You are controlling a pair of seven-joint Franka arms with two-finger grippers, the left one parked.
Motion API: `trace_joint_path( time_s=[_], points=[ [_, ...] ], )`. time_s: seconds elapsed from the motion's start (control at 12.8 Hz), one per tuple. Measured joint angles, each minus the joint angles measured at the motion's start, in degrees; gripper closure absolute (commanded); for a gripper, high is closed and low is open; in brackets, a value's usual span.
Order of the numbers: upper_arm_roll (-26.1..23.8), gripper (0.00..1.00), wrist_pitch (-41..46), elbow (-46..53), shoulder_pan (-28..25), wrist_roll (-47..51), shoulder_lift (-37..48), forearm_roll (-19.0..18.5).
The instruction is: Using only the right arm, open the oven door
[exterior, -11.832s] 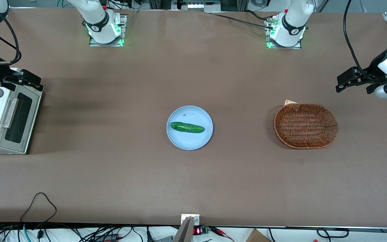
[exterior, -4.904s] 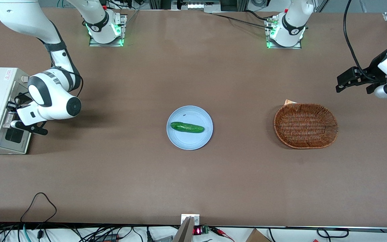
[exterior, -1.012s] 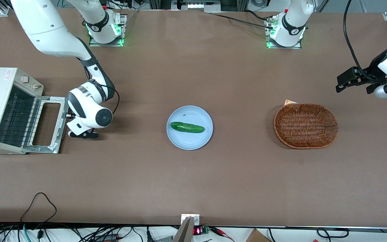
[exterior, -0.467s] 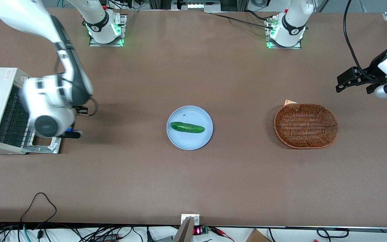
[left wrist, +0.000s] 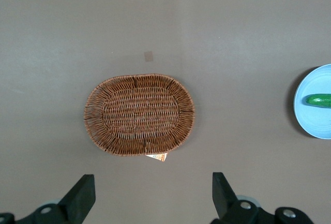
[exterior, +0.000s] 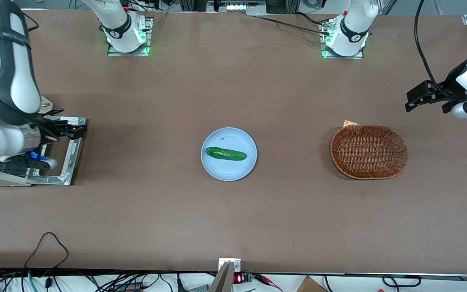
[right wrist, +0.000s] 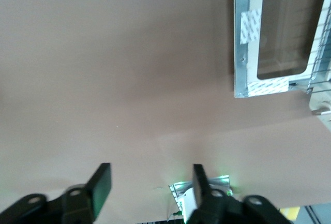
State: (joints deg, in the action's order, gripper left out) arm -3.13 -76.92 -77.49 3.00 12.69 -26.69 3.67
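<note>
Oven door (exterior: 71,150) lies flat, swung down — gripper (right wrist: 150,193) parted above it.

Front view looks steeply down over the whole counter (exterior: 233,211). Left wrist view faces straight down from high up, right one at a slant; left shares basket (left wrist: 139,114) and plate (left wrist: 316,123) with front.

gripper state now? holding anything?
Right arm's gripper: open, holding nothing, raised above the table beside the oven door, which lies folded down, open.

Open oven door (exterior: 72,150) lies flat; gripper (right wrist: 150,190) hovers above, unobstructed.
</note>
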Motion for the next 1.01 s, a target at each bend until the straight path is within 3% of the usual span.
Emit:
trace_joint_path(
  time_s=[0.16, 0.39, 0.54, 0.86, 1.01],
  points=[
    [-0.1, 0.01, -3.6, -2.4, 0.1, -3.7, 3.4, 0.0],
    [0.0, 0.01, -19.6, -17.9, 0.6, -5.2, 13.2, 0.0],
    [-0.5, 0.01, -25.0, -24.4, 0.5, -5.2, 18.5, 0.1],
    [-1.2, 0.01, -26.0, -19.4, -0.4, -7.2, 21.6, 0.6],
    [-1.1, 0.01, -20.4, -16.1, -0.4, -8.6, 21.9, 0.6]
  ],
)
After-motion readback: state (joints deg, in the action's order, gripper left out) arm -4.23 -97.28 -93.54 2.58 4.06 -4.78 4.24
